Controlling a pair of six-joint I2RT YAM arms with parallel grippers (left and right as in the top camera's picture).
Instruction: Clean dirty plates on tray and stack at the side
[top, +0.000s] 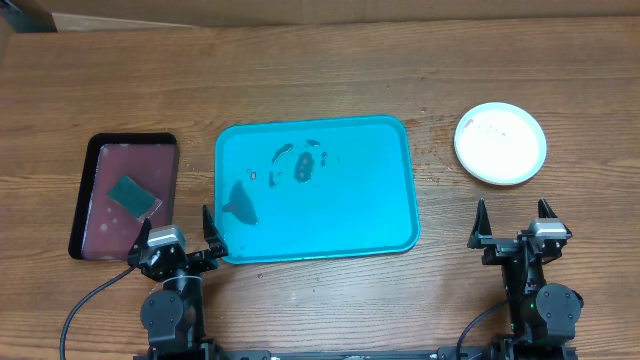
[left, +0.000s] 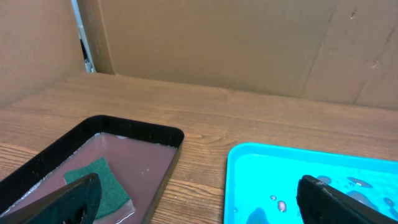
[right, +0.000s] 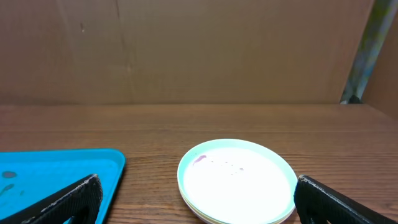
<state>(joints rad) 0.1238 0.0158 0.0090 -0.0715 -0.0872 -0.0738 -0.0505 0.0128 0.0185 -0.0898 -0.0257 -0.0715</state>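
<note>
Wood-grain table (top: 320, 70) is carrying the tray (top: 385, 215), which is holding only wet droplets. Overhead, the plates (top: 500, 143) are sitting well apart to its right, looking like one white disc; the right wrist view is revealing stacked rims beneath. Left gripper (top: 174, 230) and right gripper (top: 512, 210) are hanging wide open, empty. The left wrist view is showing a green sponge (left: 102, 183) lying in the maroon tray (left: 168, 134).
</note>
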